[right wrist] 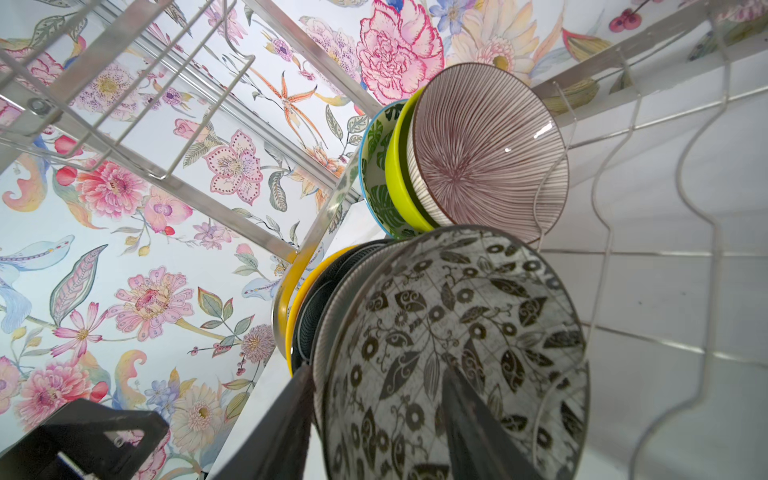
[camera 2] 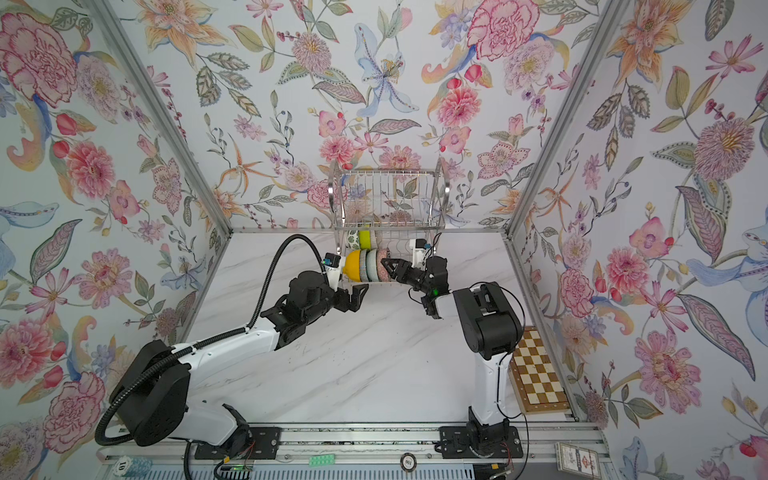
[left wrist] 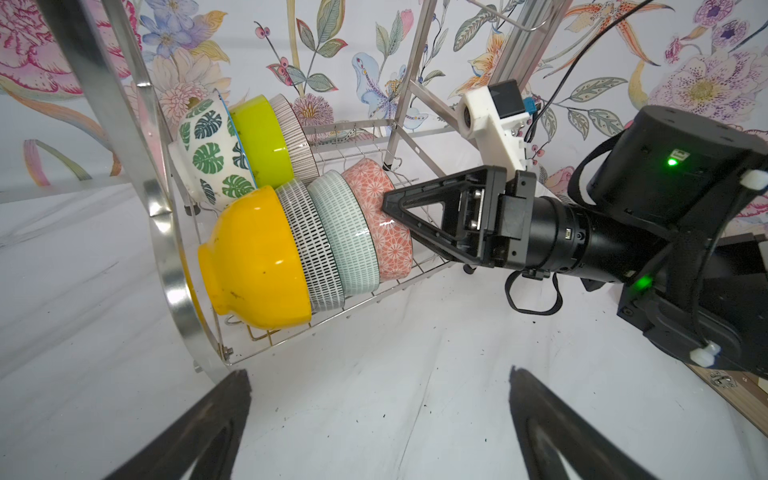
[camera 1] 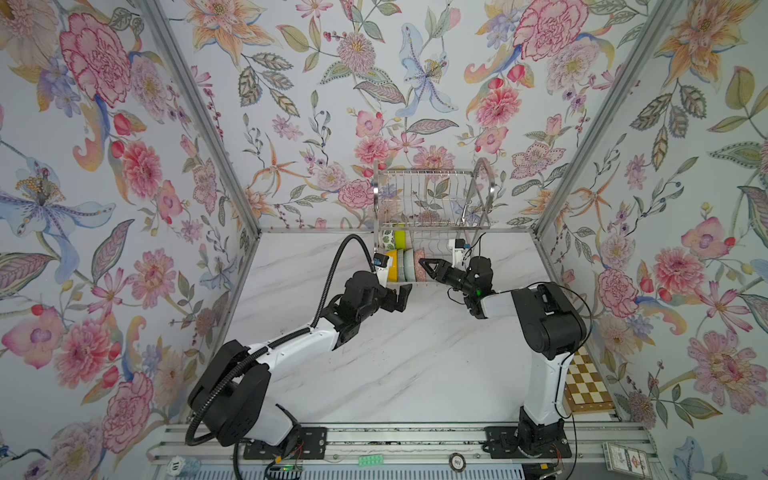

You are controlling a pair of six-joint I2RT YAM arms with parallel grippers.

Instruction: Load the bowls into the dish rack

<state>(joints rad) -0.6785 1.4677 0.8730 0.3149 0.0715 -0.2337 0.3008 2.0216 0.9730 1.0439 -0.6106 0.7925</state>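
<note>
**Rack** (left wrist: 170, 257): upper centre in both top views, at the back of the counter (camera 1: 395, 374). The lower tier holds seven bowls on edge, in two rows.

**Rear row:** leaf bowl (left wrist: 208, 153), lime bowl (left wrist: 262, 141), striped bowl (right wrist: 486, 153).

**Front row:** yellow bowl (left wrist: 253, 257), speckled bowl (left wrist: 311, 245), celadon bowl (left wrist: 349, 232), flower bowl (right wrist: 457, 332). The flower bowl is last in line, coral outside, nested against the celadon bowl.

**Right gripper** (right wrist: 378, 374): astride the flower bowl's rim. Its fingers (right wrist: 286, 419) are parted wider than the wall, one outside and one inside. This reads as letting go, not a pinch.

**Left gripper** (camera 1: 399, 299): centre of the top views, just in front of the rack. Its fingers are spread wide and hold nothing.

**Step:** seating the final bowl. No bowl shows on the counter, so loading looks all but done.

**Next move:** draw the right gripper straight back off the rim without dragging it. A nudge could tip the bowl out of line.

**Not made out:**
- whether the inner finger touches the glaze
- how the flower bowl's foot sits on the wires
- the front row in the top views, partly covered by the left wrist camera and the right gripper
</note>
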